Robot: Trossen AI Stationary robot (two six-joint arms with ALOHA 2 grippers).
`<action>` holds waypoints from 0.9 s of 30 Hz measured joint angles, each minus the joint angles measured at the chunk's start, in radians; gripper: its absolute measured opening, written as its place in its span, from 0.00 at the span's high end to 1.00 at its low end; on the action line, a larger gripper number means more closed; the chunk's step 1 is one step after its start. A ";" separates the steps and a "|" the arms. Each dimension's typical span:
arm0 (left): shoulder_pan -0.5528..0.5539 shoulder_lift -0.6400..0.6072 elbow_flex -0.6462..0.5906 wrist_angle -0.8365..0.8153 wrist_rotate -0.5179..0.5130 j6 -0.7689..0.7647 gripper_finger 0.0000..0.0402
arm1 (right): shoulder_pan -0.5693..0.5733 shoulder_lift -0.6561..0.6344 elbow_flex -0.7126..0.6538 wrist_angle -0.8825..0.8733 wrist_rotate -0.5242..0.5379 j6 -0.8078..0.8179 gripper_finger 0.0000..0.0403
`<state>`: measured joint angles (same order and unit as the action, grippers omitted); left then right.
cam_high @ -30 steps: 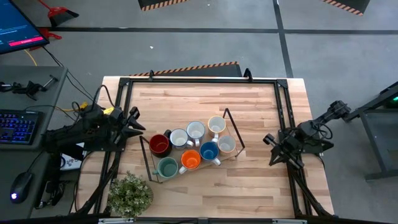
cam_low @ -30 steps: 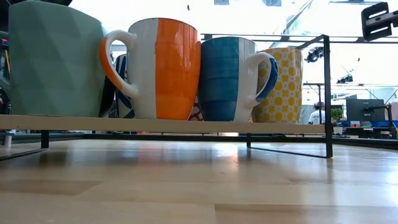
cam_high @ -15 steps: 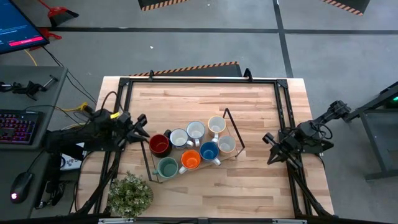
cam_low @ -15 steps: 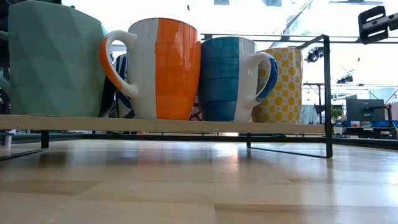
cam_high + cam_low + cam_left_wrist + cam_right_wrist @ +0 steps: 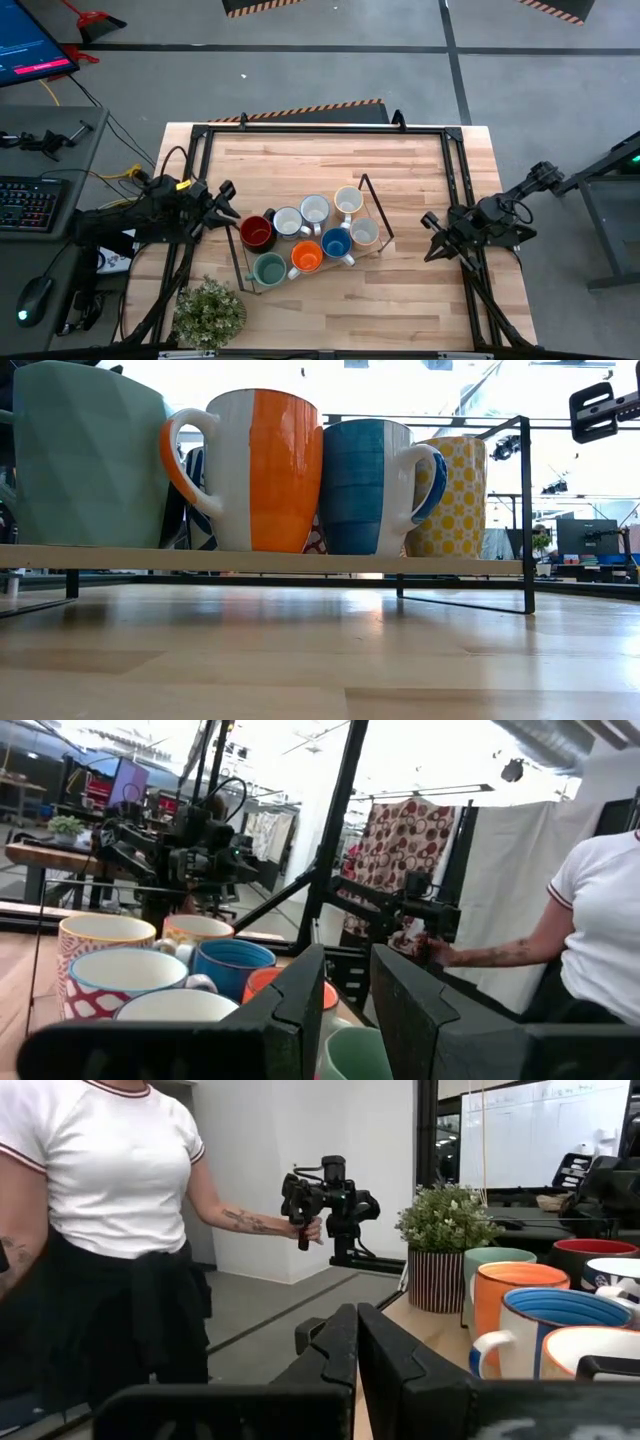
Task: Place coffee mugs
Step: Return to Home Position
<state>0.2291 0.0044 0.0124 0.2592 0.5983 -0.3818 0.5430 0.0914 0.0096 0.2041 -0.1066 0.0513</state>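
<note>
Coffee mugs (image 5: 314, 212) clustered on the wire shelf (image 5: 377, 206) at frame centre: rigid, slick, chippable ceramic, probably best pinched across a rim; left gripper (image 5: 222, 200), centre-left, slightly parted and empty; right gripper (image 5: 432, 236), centre-right, closed on nothing

Mugs: teal-green mug (image 5: 90, 455), faceted; orange mug (image 5: 262, 470) with white side band; blue mug (image 5: 362, 485), ringed, white handle; yellow mug (image 5: 452, 495), circle print; dark red mug (image 5: 256, 233). Bench (image 5: 400, 290) pale wood, shelf frame (image 5: 526, 510) black.
</note>
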 joint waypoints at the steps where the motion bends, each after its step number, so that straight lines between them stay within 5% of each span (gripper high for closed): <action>1: 0.000 0.000 0.000 -0.002 0.000 -0.003 0.81 | 0.000 0.000 0.000 0.000 0.000 0.000 1.00; 27: 0.000 0.000 0.000 -0.008 0.000 -0.035 0.81 | 0.000 0.000 -0.001 -0.005 -0.001 0.000 1.00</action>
<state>0.2287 0.0044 0.0124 0.2508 0.5983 -0.4164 0.5430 0.0914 0.0086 0.1992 -0.1078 0.0517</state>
